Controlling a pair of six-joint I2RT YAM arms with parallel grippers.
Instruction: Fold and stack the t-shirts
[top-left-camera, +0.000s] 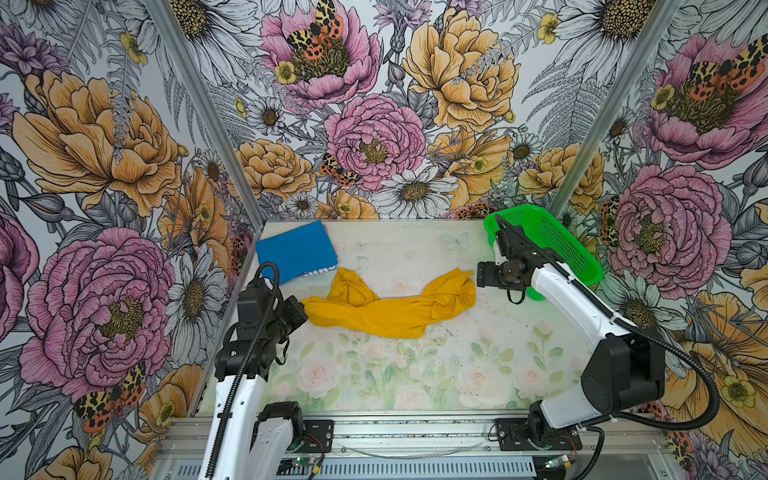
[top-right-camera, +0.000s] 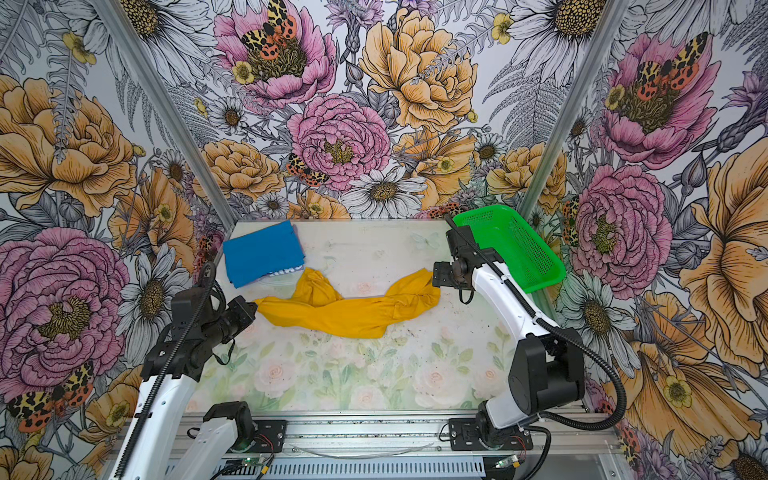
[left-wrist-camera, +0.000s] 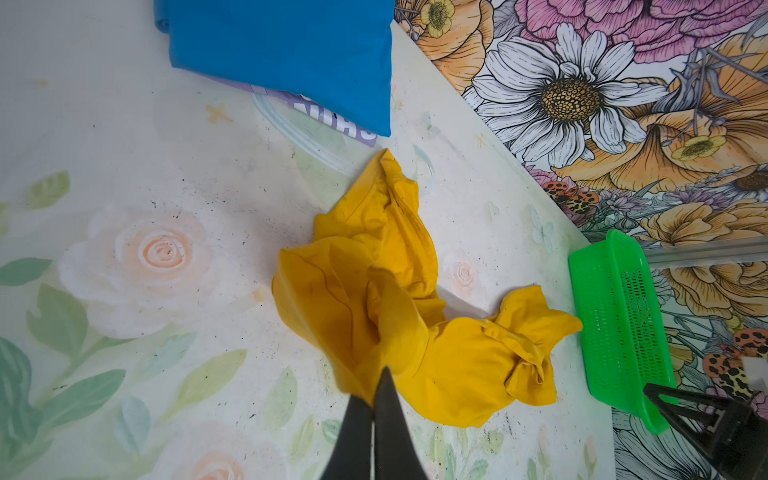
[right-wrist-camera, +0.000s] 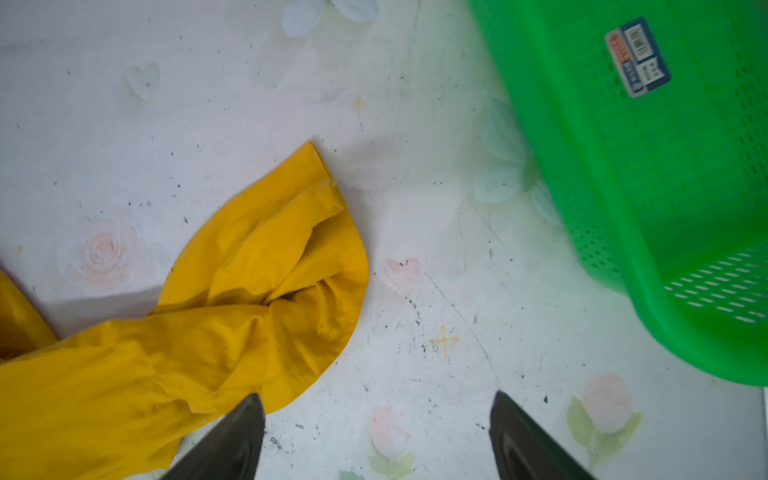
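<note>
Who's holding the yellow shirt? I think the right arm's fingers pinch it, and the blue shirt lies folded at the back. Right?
No, the left fingers pinch the yellow shirt; the left wrist view shows them shut on it. The right fingers stand open, holding nothing. The blue shirt does lie folded at the back.

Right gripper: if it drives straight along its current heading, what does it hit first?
Probably the near end of the yellow t-shirt: the right gripper, jaws open, points at it in both top views. Height is unclear, so it may pass just above.
</note>
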